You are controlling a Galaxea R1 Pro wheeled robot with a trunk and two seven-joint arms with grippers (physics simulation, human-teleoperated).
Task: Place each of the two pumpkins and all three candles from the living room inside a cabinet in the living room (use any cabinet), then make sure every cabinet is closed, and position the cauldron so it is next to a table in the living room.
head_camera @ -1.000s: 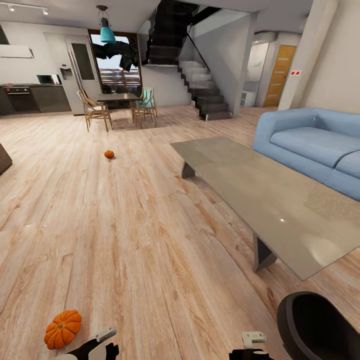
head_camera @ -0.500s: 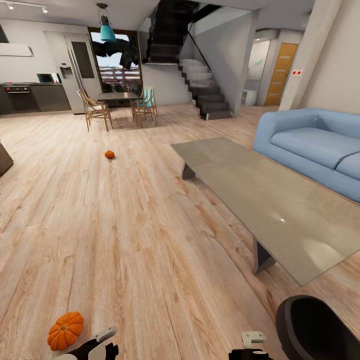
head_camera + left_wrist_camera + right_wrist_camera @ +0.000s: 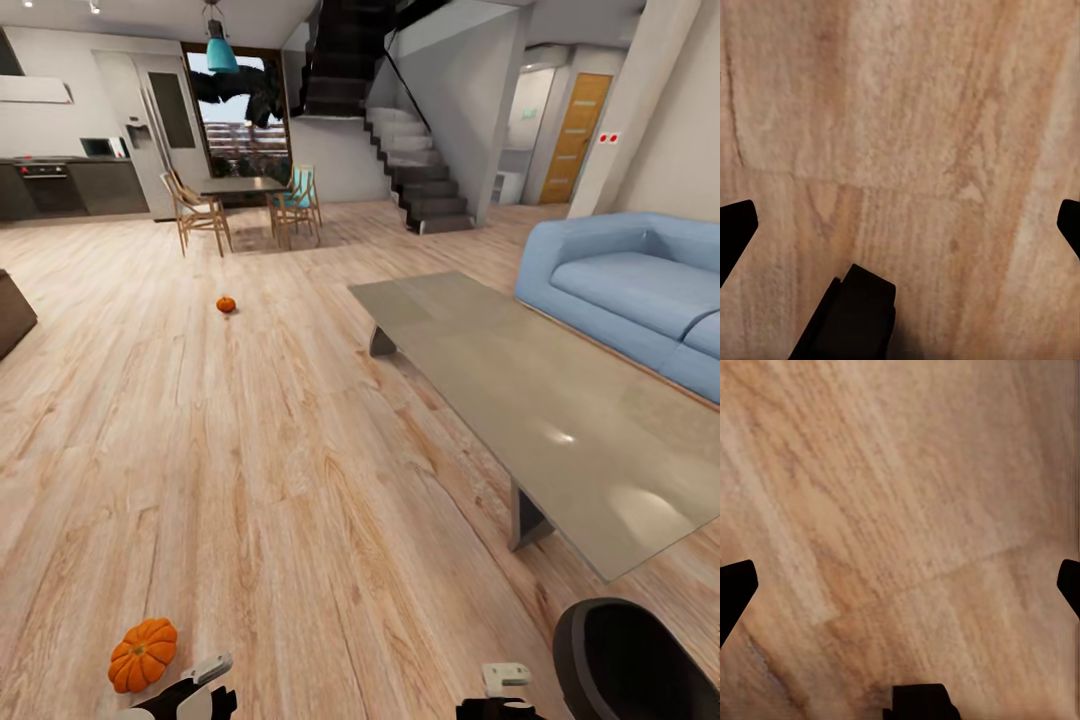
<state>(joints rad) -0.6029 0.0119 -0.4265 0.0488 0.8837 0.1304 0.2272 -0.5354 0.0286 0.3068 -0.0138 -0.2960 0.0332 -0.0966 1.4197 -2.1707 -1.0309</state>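
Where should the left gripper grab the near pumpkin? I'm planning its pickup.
Probably from above, fingers closing across the near pumpkin's ribbed sides, below its widest part. It sits upright on the bare floor, squat and round, with nothing crowding it. The left gripper is right beside it, jaws spread wide.

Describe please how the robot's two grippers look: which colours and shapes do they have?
In the head view, the left gripper is black with a pale grey, blocky fingertip piece, and the right gripper is likewise black with a light grey rectangular part on top. In the wrist views the fingers appear as plain black, tapering shapes at the picture edges, over the wooden floor. I see no cables or markings.
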